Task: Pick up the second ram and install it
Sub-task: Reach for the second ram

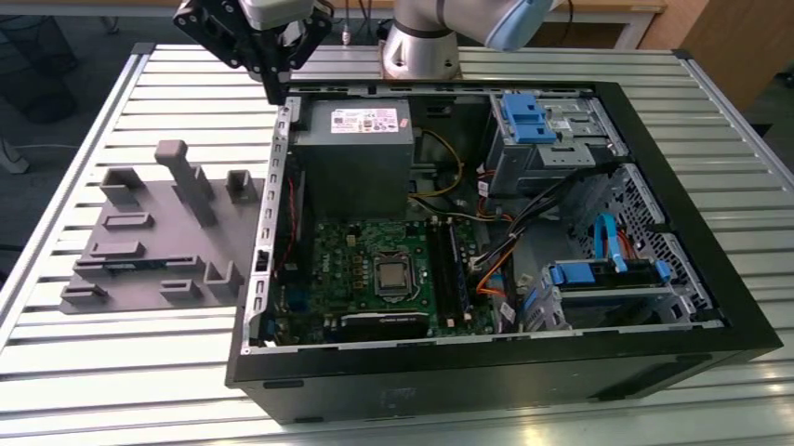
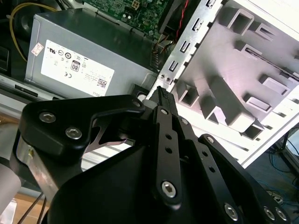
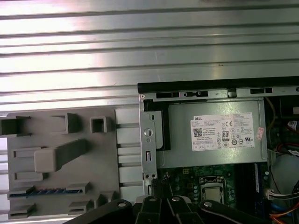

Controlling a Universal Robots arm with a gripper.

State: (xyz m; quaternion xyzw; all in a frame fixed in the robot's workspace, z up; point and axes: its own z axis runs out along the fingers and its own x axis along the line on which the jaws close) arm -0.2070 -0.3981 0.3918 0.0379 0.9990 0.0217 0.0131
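Observation:
The second ram (image 3: 44, 192) is a thin blue stick lying in a slot of the grey tray (image 3: 93, 186), and in the exterior view the second ram (image 1: 121, 264) sits near the tray's front left. My gripper (image 1: 274, 93) hangs above the far left corner of the open computer case, well away from the stick. In both wrist views its black fingers meet at the tips with nothing between them, the gripper (image 2: 161, 93) over the case's metal edge and the gripper (image 3: 156, 189) beside the power supply. The green motherboard (image 1: 372, 269) lies inside the case.
The grey power supply (image 1: 351, 139) fills the case's far left. Drive cages with blue clips (image 1: 534, 116) and loose cables stand toward the exterior view's right. The tray (image 1: 149, 242) has upright blocks, the tallest (image 1: 186, 177) near its far side. The slatted metal table (image 1: 112, 372) surrounds everything.

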